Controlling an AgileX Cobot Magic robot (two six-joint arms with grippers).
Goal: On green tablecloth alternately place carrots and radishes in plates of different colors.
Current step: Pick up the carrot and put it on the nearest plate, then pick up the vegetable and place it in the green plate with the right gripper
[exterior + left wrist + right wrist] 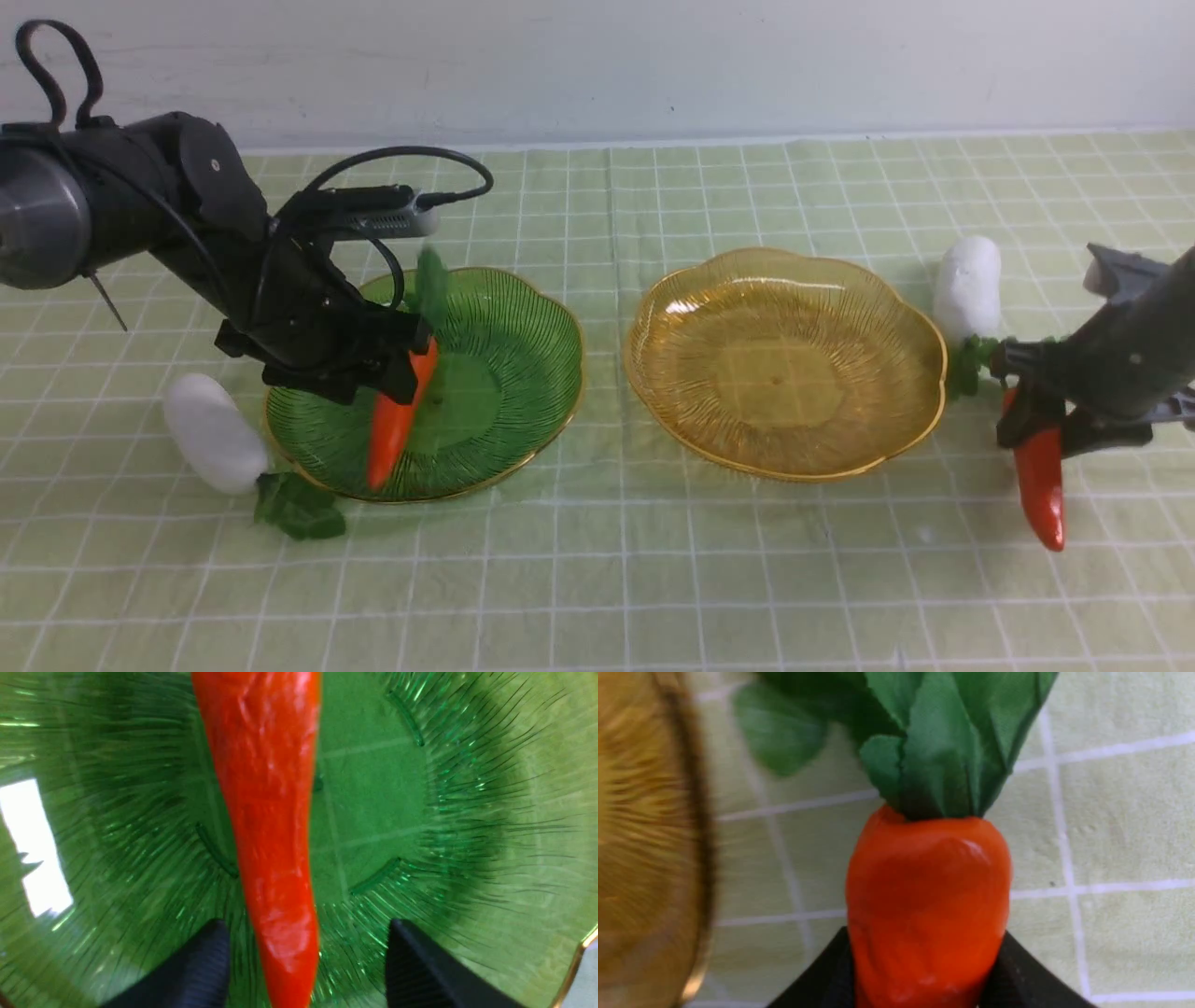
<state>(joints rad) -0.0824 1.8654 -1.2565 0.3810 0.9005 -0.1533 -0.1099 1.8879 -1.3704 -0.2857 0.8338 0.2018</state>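
White wall (pixel 653 65) stands at the back, and the green tablecloth (pixel 616 560) with its thin white lines covers everything in front of it. Two plates sit side by side on the cloth, the green plate (pixel 523 355) on the left and the amber plate (pixel 784 308) on the right. The two do not touch.

The left gripper (pixel 406 373) hangs over the green plate. Its black fingers (pixel 205 970) are spread wide. The left carrot (pixel 392 425) is between them, but they do not touch it, and there is a gap on each side. This carrot leans over the green plate with its pointy end near the plate's front rim and its blurry leaves up. I cannot tell if the tip touches the plate.

The left radish (pixel 215 434) lies on the cloth just beside the green plate, on its left, with its leaves by the rim.

The right gripper (pixel 1036 429) is squeezed tight on the fat top end of the right carrot (pixel 1041 485). Its fingers (pixel 822 980) press on both sides. This carrot hangs pointy end down over the cloth, to the right of the amber plate.

The right radish (pixel 966 280) lies on the cloth just beside the amber plate's right rim, behind the right gripper.
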